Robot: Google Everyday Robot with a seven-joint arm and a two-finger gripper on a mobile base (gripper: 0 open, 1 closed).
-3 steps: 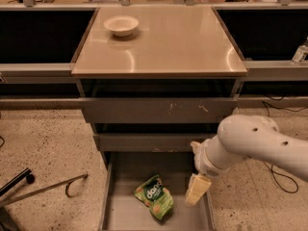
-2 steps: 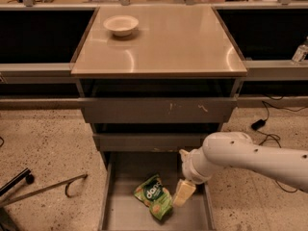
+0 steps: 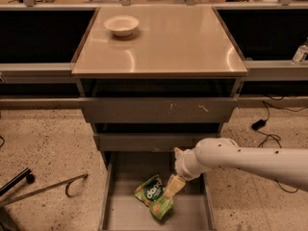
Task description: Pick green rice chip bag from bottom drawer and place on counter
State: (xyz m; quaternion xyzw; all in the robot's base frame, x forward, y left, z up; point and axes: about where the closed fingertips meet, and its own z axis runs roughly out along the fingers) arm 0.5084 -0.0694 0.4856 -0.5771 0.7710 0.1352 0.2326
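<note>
The green rice chip bag [image 3: 152, 197] lies crumpled on the grey floor of the open bottom drawer [image 3: 122, 211], near its middle. My gripper [image 3: 173, 187] hangs down from the white arm [image 3: 240, 158] that reaches in from the right. Its tan tip is right at the bag's upper right edge, inside the drawer. The beige counter [image 3: 168, 47] is the top of the cabinet above.
A white bowl [image 3: 121, 25] sits at the counter's back left. Two upper drawers [image 3: 156, 110] stand partly pulled out above the bottom one. A metal bar and hook [image 3: 45, 189] lie on the terrazzo floor at left. Cables [image 3: 264, 129] trail at right.
My arm has swung left and down over the bottom drawer. The gripper went from the drawer's right edge to the bag's right side. The bag has not moved.
</note>
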